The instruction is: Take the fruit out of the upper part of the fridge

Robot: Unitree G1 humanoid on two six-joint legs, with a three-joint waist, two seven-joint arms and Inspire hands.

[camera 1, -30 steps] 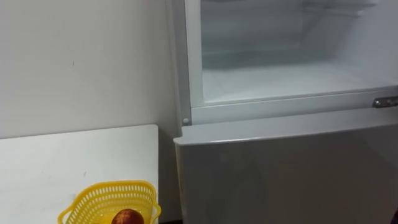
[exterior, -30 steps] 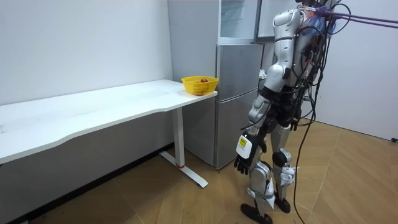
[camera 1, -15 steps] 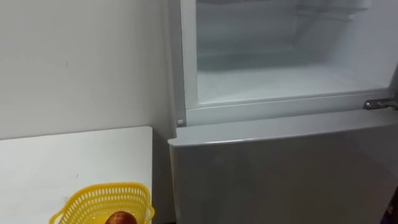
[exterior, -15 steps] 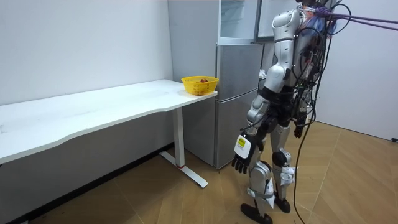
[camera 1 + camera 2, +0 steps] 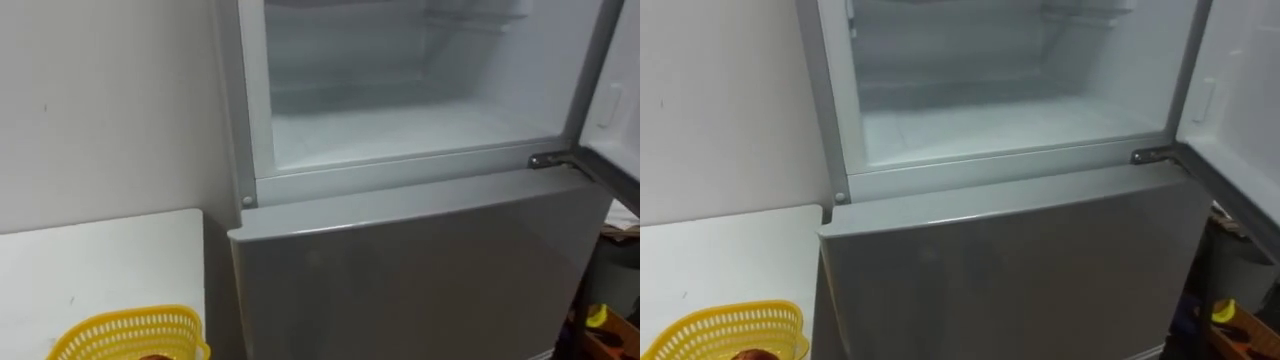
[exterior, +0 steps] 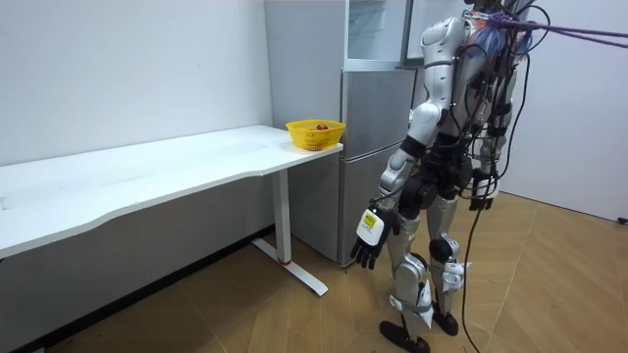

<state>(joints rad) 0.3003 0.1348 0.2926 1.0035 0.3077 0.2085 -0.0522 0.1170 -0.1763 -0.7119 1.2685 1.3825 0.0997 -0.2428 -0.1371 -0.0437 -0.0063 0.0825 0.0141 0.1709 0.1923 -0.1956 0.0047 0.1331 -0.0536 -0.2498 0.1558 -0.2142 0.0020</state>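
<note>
Three compartments make up the fridge (image 5: 420,270). The upper compartment (image 5: 400,130) stands open with its white floor showing, and the grey lower doors are shut. Against half a second ago, both eye views have swung: the fridge now sits further towards the left of the left eye view, and the inner face of the upper door (image 5: 1240,130) has come in at the right edge. That shift is the camera's, not the fridge's.

In the room view the robot stands right in front of the fridge, at the end of the long white table (image 6: 147,167). Its shoulders have turned a little towards its own right. The left hand (image 6: 365,253) has swung forward, nearer the fridge, and hangs low beside the thigh with its fingers loosely spread, holding nothing. The right hand (image 6: 481,199) shows as a dark shape behind the hip; it holds nothing.

The yellow basket (image 5: 120,330) sits on the table's corner just beside the fridge, closer to the bottom edge of the eye views than before. The red fruit (image 5: 755,354) lies inside it. Its top shows in the right eye view, while the left eye view cuts it almost off. The left eye view takes in more wall (image 5: 100,100), and the right eye view more of the open door. A metal hinge (image 5: 550,159) sits where that door meets the middle door's top.
</note>
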